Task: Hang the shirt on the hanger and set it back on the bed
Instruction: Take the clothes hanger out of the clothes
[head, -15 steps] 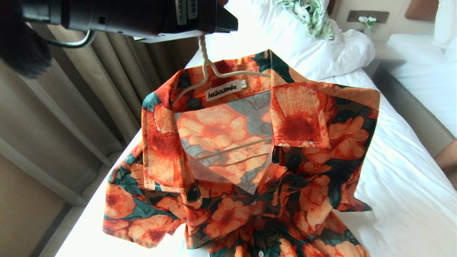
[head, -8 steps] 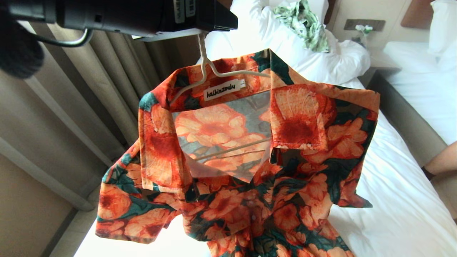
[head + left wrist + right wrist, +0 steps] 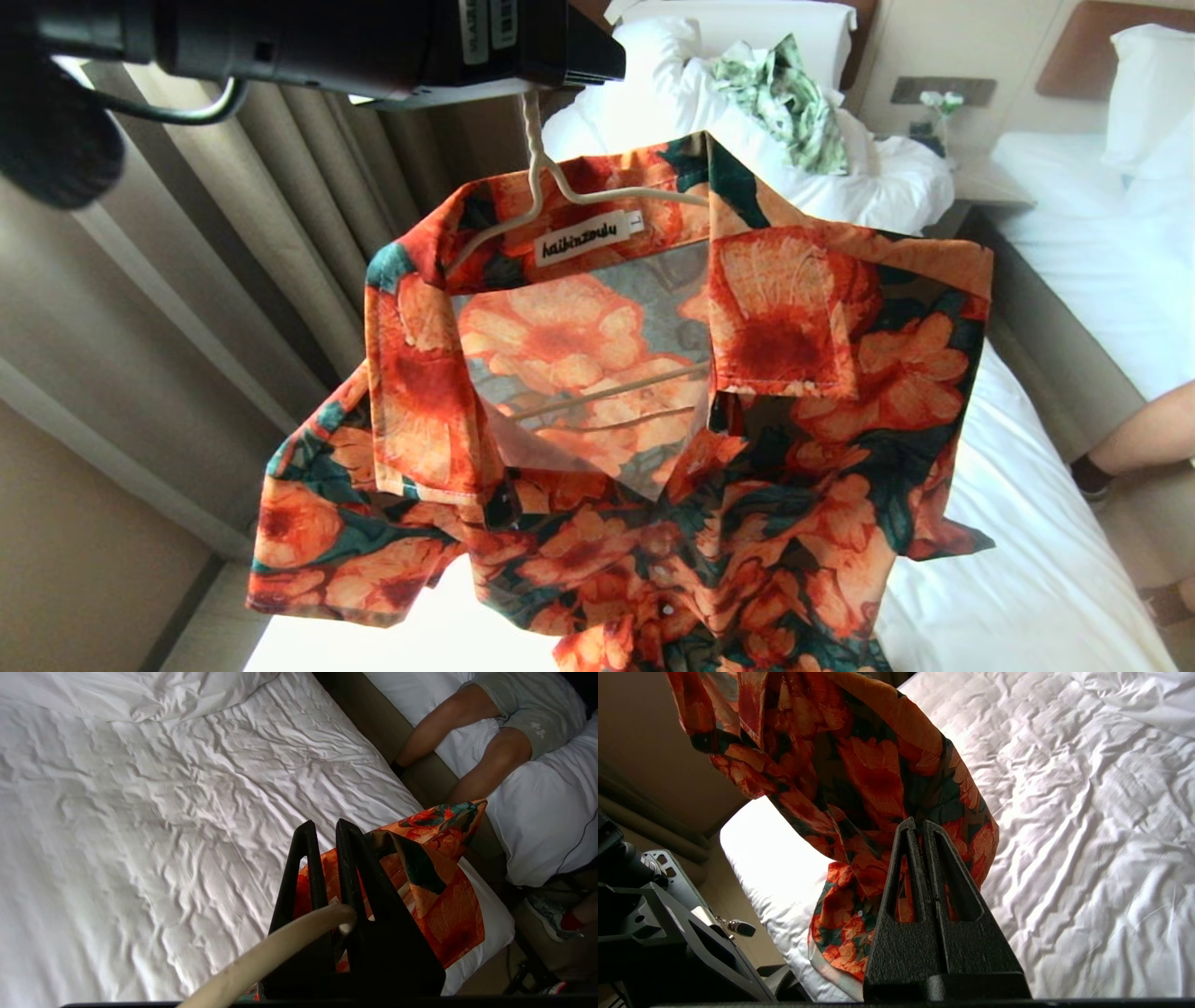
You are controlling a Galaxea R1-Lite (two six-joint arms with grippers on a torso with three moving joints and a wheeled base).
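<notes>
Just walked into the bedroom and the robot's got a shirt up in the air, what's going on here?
The robot is hanging a flowered shirt on a cream wire hanger. Its left hand is shut on the hanger's hook and holds it above the bed, with the shirt draped on the hanger and its collar open. The right hand is shut, its tips at the shirt's lower folds. A green-and-white garment lies on the duvet, and a person sits on the neighbouring bed.
</notes>
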